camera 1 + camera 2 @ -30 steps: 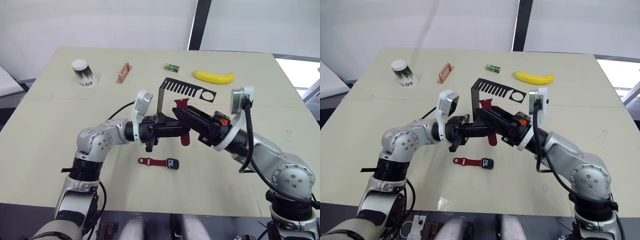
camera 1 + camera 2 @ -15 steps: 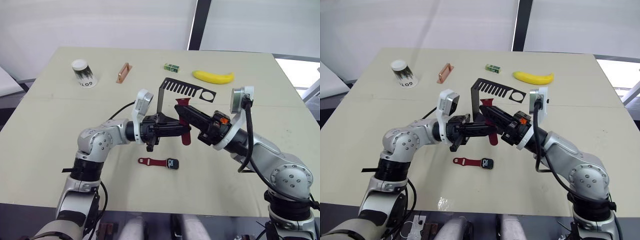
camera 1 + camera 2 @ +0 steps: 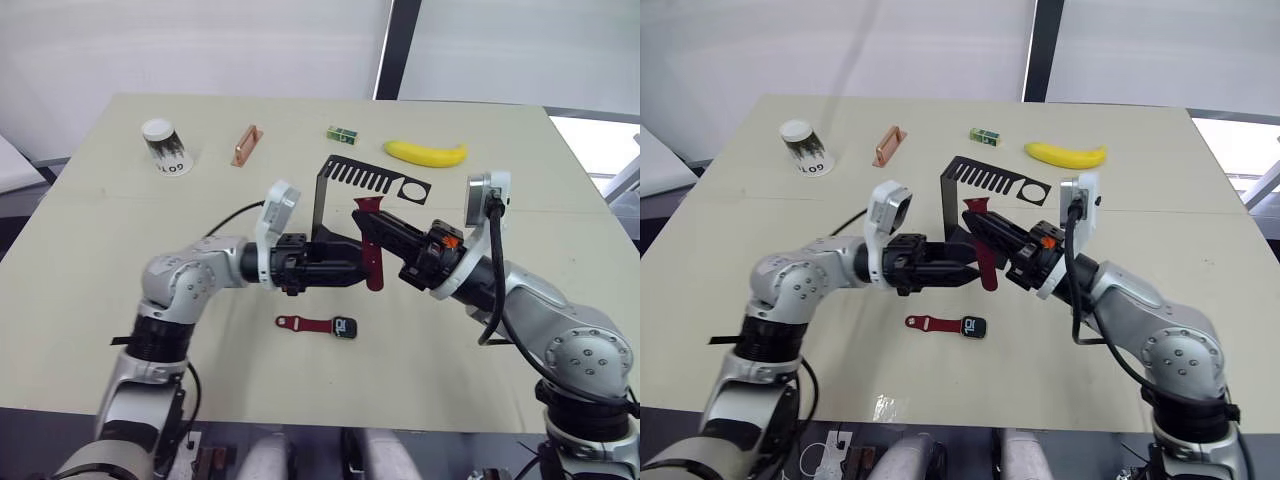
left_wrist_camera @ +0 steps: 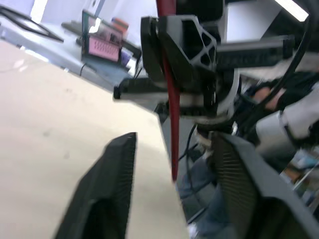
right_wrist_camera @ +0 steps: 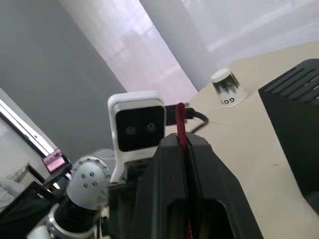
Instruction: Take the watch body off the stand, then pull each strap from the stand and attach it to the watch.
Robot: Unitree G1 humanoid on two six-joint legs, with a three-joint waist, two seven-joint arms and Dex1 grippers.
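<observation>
One dark-red strap [image 3: 374, 262] is pinched in the right gripper [image 3: 372, 232]; the left gripper's [image 3: 352, 272] fingers stand wide. Next, it needs joining to the watch body [image 3: 345, 327], lying on the worktop [image 3: 90, 250] with its first strap attached.

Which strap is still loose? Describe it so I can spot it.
Above the table, look in front of the black stand, between the two arms. The dark-red strap hangs upright from the right gripper; the other strap lies flat, joined to the watch body.
</observation>
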